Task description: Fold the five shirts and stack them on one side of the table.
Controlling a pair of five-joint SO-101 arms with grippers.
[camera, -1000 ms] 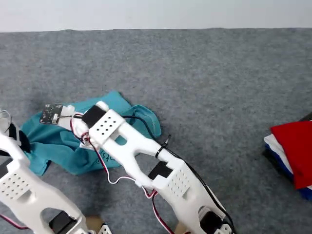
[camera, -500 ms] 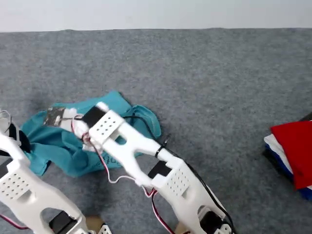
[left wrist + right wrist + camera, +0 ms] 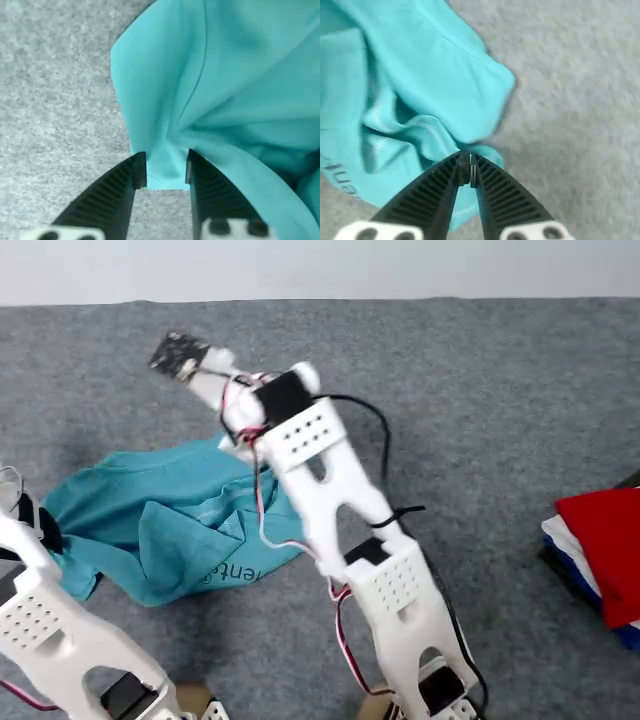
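A teal shirt [image 3: 150,525] lies crumpled on the grey carpet at the left of the table. My left gripper [image 3: 164,172] is at its near-left edge [image 3: 30,522], part open around a hem corner of the teal shirt [image 3: 225,75], and folds run away from the jaws. The right arm stands high over the shirt's far edge. My right gripper [image 3: 470,167] has its jaws pressed together at that edge [image 3: 234,438], and folds of the teal shirt [image 3: 410,85] converge on its tips. A stack of folded shirts [image 3: 600,550], red on top, sits at the right edge.
Bare grey carpet [image 3: 450,410] covers the middle, the far side and the right of the table up to the stack. The right arm's long white links [image 3: 330,500] cross over the shirt's right part, with loose cables alongside.
The right arm swung up and towards the far side, from low over the shirt's middle to its far edge. The shirt's right part stayed where it was. The left arm stayed still.
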